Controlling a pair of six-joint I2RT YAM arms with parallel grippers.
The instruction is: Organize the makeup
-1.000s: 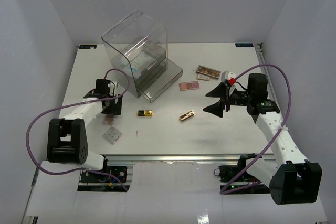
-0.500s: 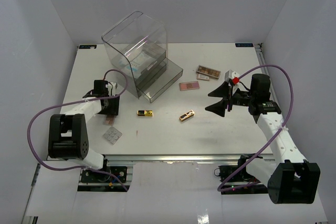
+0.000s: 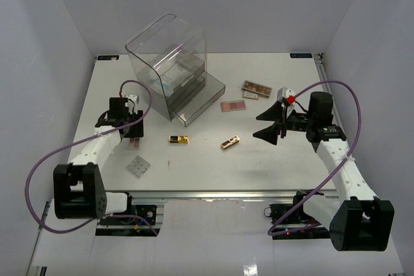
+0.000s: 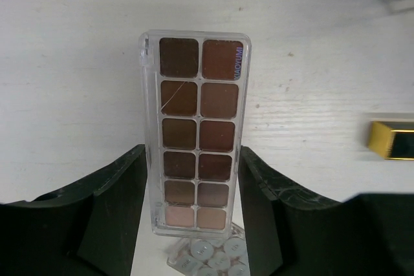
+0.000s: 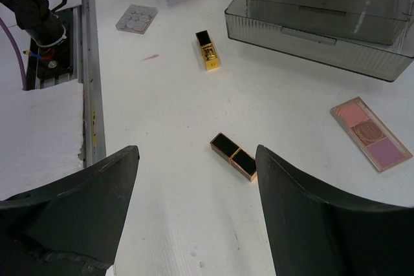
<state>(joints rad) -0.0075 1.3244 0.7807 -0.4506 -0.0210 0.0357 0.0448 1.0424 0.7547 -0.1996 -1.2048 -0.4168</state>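
Note:
My left gripper (image 3: 131, 132) is shut on a brown eyeshadow palette (image 4: 197, 134), held by its long sides a little above the table. A grey square palette (image 3: 138, 166) lies just nearer than it and shows under the held palette in the left wrist view (image 4: 207, 258). Two gold-black cases (image 3: 178, 139) (image 3: 229, 141) lie mid-table. A pink palette (image 3: 233, 105) and two brown palettes (image 3: 257, 86) lie further back. My right gripper (image 3: 270, 125) is open and empty, above the table to the right of the gold-black case (image 5: 233, 155).
The clear acrylic drawer box (image 3: 169, 63) stands at the back left with its lower drawer (image 5: 323, 11) pulled out; flat items show inside it. The table's near edge rail (image 5: 87, 63) runs on the left of the right wrist view.

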